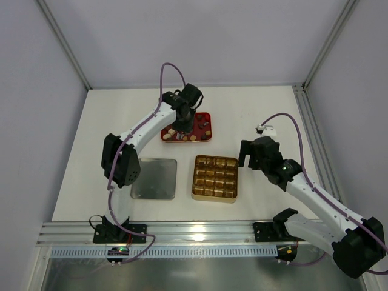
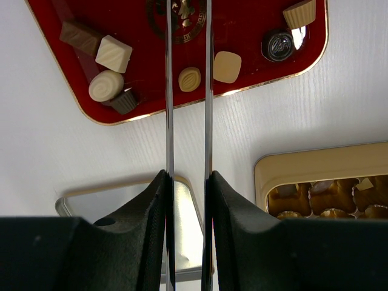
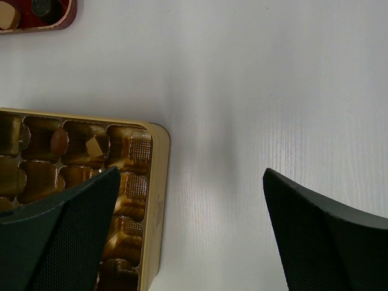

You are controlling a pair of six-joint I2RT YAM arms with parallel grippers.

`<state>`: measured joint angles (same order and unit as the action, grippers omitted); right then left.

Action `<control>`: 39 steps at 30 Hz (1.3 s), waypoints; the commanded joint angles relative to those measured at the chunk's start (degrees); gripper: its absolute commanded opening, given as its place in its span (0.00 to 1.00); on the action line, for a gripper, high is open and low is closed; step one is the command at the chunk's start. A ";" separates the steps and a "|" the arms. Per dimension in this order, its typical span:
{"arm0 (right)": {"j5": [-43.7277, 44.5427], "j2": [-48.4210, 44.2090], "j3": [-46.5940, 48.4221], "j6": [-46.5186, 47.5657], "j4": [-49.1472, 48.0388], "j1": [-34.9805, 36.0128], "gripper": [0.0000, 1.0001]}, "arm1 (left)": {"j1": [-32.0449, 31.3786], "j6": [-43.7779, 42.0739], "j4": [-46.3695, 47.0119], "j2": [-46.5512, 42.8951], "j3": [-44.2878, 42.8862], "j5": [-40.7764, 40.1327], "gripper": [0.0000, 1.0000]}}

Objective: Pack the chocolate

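Several chocolates lie in the red tray (image 1: 203,115): a brown bar (image 2: 80,36), a cream cube (image 2: 114,53), a cream swirl (image 2: 106,86), a dark cup (image 2: 125,100), a tan round one (image 2: 190,79), a cream square (image 2: 227,66) and a dark foil round (image 2: 279,45). My left gripper (image 1: 186,124) hovers over the tray. Its two thin metal blades (image 2: 168,91) stand slightly apart with the tan round one between them, untouched; the tips are out of frame. My right gripper (image 3: 191,171) is wide open and empty over bare table, right of the gold tin (image 3: 156,182).
The gold tin (image 1: 214,197) sits mid-table with a tan piece (image 3: 94,147) in one cell near its far right corner. A flat silver lid (image 1: 154,179) lies left of it. Frame posts and a rail border the table.
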<state>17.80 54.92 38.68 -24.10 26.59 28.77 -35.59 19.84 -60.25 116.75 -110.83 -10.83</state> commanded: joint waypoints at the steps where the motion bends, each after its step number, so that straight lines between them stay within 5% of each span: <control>1: 0.04 -0.42 0.08 -0.16 -1.54 -0.12 1.00 | 0.35 -0.59 0.22 -2.14 -1.76 -0.16 0.27; 18: 0.04 -1.04 -0.18 -0.42 -1.36 -0.03 1.00 | 0.35 -0.50 -1.36 -3.37 -1.85 0.11 0.37; 39: -0.23 -1.39 -0.97 -0.95 -1.63 -0.03 1.00 | 0.35 -0.85 -2.33 -3.11 -0.88 0.99 0.37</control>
<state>17.39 54.87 38.17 -24.32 26.57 28.77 -35.59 19.81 -62.02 114.89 -110.83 -10.41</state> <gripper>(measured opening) 0.996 0.379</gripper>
